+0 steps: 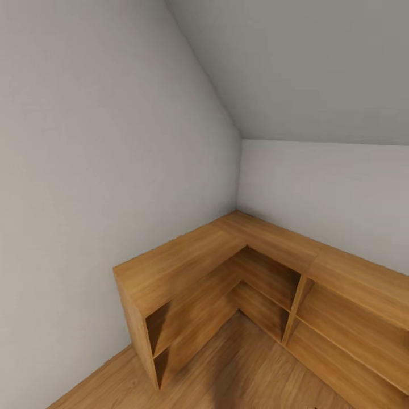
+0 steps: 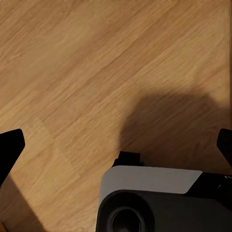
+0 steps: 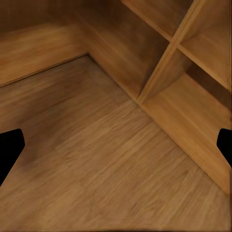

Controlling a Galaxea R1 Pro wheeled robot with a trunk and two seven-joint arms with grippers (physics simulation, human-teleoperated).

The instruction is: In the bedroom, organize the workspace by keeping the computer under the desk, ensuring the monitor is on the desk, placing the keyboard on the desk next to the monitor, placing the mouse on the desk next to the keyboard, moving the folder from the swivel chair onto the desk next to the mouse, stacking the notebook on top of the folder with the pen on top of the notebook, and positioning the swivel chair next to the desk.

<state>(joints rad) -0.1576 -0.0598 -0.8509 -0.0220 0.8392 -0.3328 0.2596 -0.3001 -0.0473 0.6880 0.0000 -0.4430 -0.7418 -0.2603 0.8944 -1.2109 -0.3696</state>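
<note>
None of the task's things are in view here. In the left wrist view my left gripper (image 2: 116, 145) is open, its two black fingertips (image 2: 9, 145) far apart at the picture's edges, with only wood floor (image 2: 87, 72) between them. My right gripper (image 3: 116, 145) is open too, its black fingertips (image 3: 9, 147) spread wide over wood floor (image 3: 106, 159) and holding nothing.
A light wood L-shaped shelf cabinet (image 1: 216, 255) with open compartments fills the room's corner under a sloped ceiling, against grey walls (image 1: 85, 142). Its shelves (image 3: 188, 96) are close to my right gripper. Part of my white and dark base (image 2: 154, 198) lies below my left gripper.
</note>
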